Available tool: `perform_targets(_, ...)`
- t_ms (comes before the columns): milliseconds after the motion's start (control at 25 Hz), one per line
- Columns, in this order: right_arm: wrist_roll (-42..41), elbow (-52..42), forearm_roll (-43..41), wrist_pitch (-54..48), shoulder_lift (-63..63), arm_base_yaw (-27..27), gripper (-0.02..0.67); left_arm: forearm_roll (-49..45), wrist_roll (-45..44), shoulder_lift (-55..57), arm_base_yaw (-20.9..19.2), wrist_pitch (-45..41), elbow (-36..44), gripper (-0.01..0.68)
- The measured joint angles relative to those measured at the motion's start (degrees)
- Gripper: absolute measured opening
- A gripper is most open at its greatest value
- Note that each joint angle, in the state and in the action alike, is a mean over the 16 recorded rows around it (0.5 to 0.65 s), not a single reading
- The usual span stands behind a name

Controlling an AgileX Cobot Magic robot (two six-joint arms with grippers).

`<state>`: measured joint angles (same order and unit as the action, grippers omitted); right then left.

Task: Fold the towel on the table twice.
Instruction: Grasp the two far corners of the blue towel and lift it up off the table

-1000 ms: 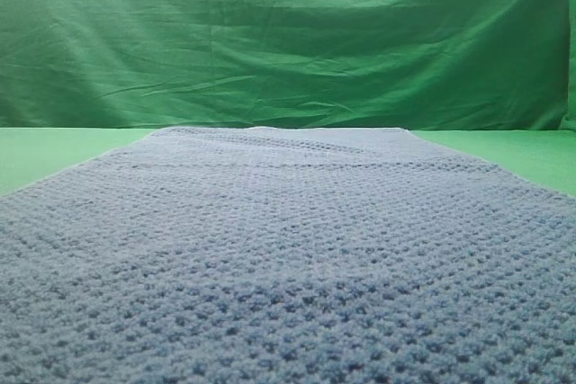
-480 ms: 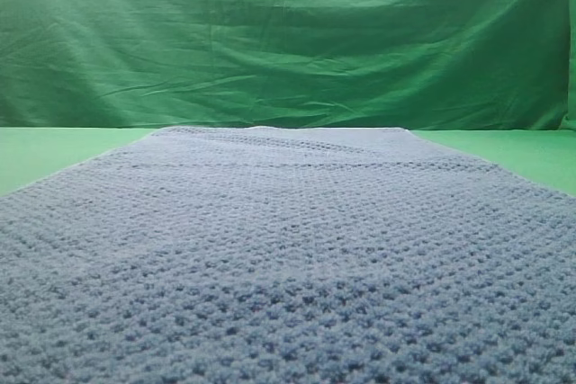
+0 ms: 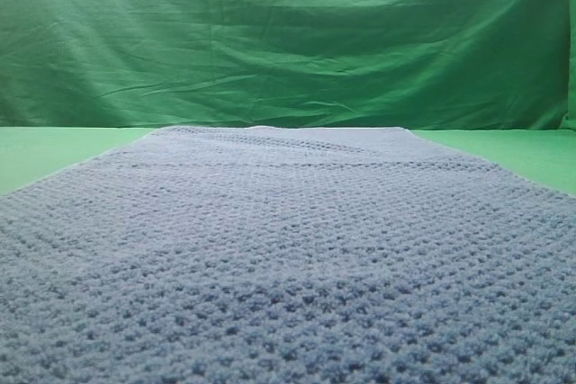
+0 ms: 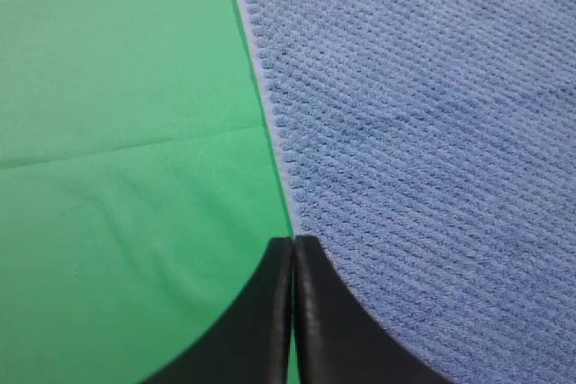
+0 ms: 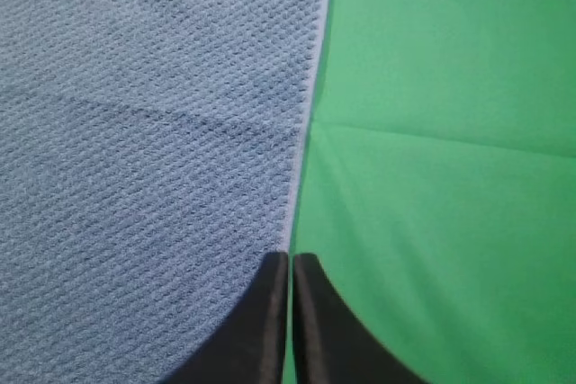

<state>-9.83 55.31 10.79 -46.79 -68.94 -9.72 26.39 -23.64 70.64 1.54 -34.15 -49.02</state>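
Observation:
The blue-grey waffle-weave towel (image 3: pixel 288 249) lies flat on the green table (image 3: pixel 54 150) and fills most of the exterior view. No gripper shows in that view. In the left wrist view my left gripper (image 4: pixel 293 242) is shut and empty, its black fingers (image 4: pixel 270 312) pressed together above the towel's left edge (image 4: pixel 270 123). In the right wrist view my right gripper (image 5: pixel 290 258) is shut and empty, its tips over the towel's right edge (image 5: pixel 301 132). The towel (image 4: pixel 423 132) covers the right of the left wrist view, and the towel (image 5: pixel 144 132) covers the left of the right wrist view.
A wrinkled green backdrop cloth (image 3: pixel 288 38) hangs behind the table. Bare green table cover lies left of the towel (image 4: pixel 117 159) and right of it (image 5: pixel 450 159), with faint creases.

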Motion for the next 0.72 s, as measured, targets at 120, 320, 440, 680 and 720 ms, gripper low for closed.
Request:
perform_targets(120, 0.72, 2.72, 0.11, -1.02, -5.38, -0.61, 0.000, -1.62, 0.47, 5.44, 1.11, -1.24, -3.48, 0.000)
perform_targets(320, 1.95, 6.86, 0.21, -1.30, -14.31, -1.64, 0.000, -5.65, 3.05, 14.34, 3.88, -2.74, -9.64, 0.000)
perform_targets(440, 2.43, 9.00, 0.22, -0.68, -19.58, -2.17, 0.006, -8.22, 4.82, 19.53, 5.72, -3.14, -13.45, 0.000)
perform_targets(680, 2.18, 12.31, 0.22, 1.37, -28.69, -2.48, 0.111, -12.01, 8.39, 28.62, 8.60, -3.40, -20.26, 0.022)
perform_targets(720, 2.04, 12.70, 0.22, 1.76, -29.89, -2.48, 0.144, -12.14, 8.85, 29.86, 8.84, -3.50, -21.14, 0.041)
